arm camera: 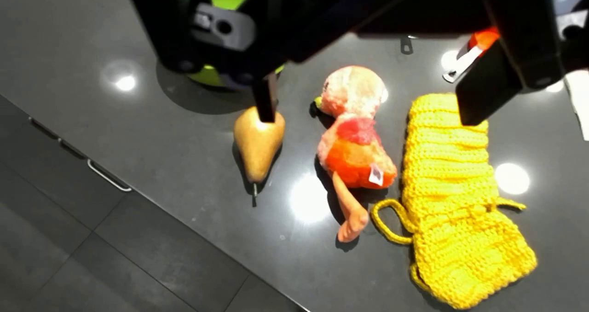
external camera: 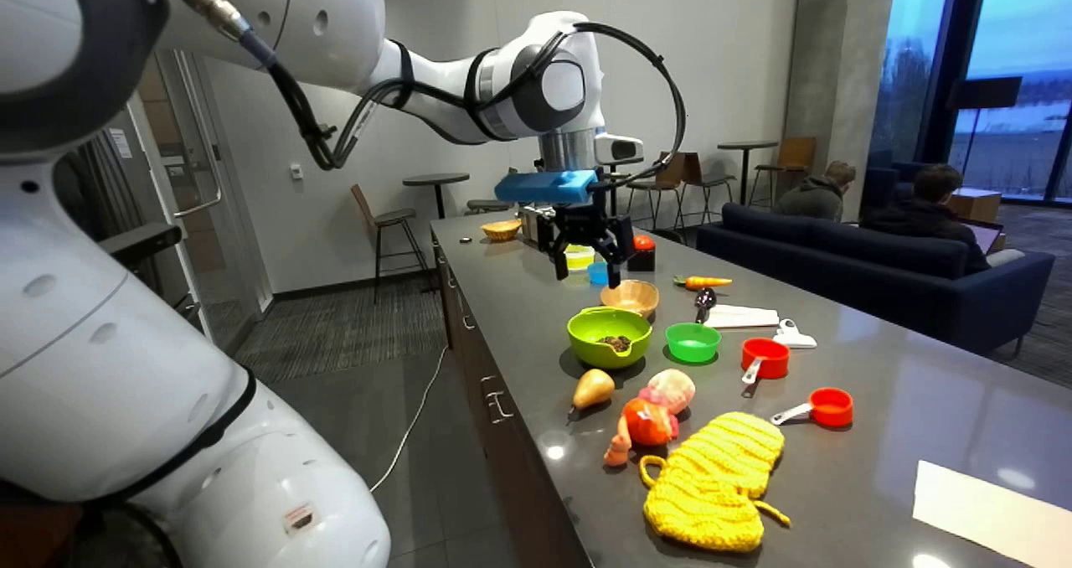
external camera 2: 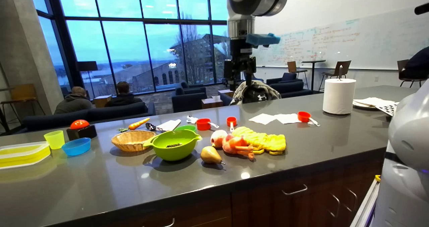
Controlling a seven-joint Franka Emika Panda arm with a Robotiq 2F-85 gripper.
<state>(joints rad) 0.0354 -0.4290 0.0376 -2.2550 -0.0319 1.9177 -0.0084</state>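
We see the tool [external camera: 588,277] hanging over the bench [external camera 2: 311,140], well above the level of the green bowl [external camera 2: 174,151]. Its fingers [arm camera: 487,86] stand wide apart, and we find nothing gripped between them. In the wrist view we look down past that gap to the plush toy [arm camera: 356,153], while one finger crosses in front of the blunt end of the pear [arm camera: 257,146] and the tool partly hides the green bowl.

The pear lies on its side just beside the green bowl, its stem turned away from it. The plush toy, pale pink and orange, lies near the green bowl with its head closer to it than its leg. On the far side of the plush toy from the green bowl we see a yellow knitted piece [arm camera: 451,174].

Inside the green bowl are small dark pieces [external camera: 618,343], too small for us to identify. Opposite the pear, a wicker basket [external camera 2: 133,141] stands just beside the green bowl; we cannot tell whether they touch. Farther out that way is a blue cup [external camera 2: 76,147]. Near the green bowl we also have a small green cup [external camera: 693,346], with red measuring cups [external camera: 831,409] farther off. A paper towel roll [external camera 2: 339,96] stands well apart from the green bowl.
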